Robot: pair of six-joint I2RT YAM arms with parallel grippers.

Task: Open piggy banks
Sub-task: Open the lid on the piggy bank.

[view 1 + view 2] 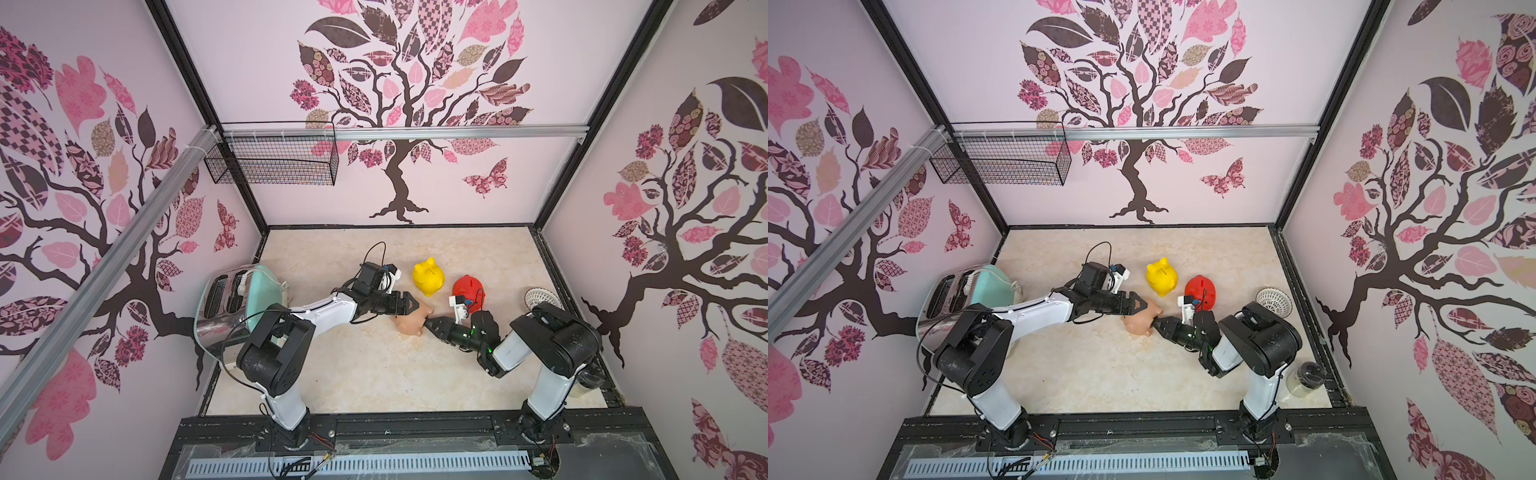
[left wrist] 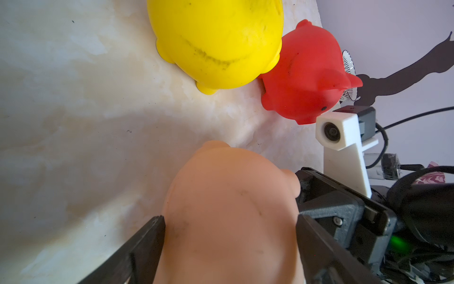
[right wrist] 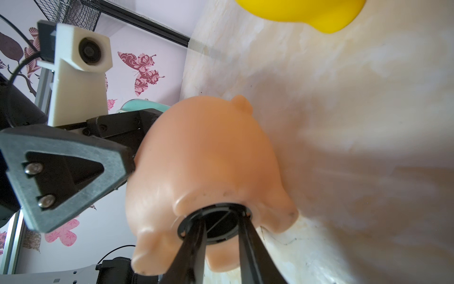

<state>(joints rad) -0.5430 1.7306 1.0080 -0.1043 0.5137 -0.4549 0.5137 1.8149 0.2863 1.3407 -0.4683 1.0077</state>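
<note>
In a top view the left gripper (image 1: 417, 309) clamps the tan pig (image 1: 409, 324), which lies tipped on its side between the fingers. The right gripper (image 1: 428, 323) meets the pig from the opposite side, with its tips against the underside. The yellow pig (image 1: 428, 276) stands just beyond the left fingertips. The red pig (image 1: 468, 291) stands beside the right wrist. Both are apart from all fingers. The toaster (image 1: 232, 299) sits back beside the left arm, and the bowl (image 1: 542, 297) sits behind the right arm.

In the left wrist view the left fingers (image 2: 147, 243) are spread wide and press on both flanks of the tan pig (image 2: 228, 196), which fills the gap between them. Ahead of the tips are the yellow pig (image 2: 216, 41) and the red pig (image 2: 302, 73); they overlap, so I cannot tell whether they touch.

In the right wrist view the right fingers (image 3: 248, 246) stand close together at the face of the black plug (image 3: 218, 221), inside its rim. The plug sits in its hole in the tan pig's belly. Off to the side of these tips, a left finger (image 3: 63, 177) presses the pig's flank. Whether the pig touches the table (image 3: 356, 123) I cannot tell.
</note>
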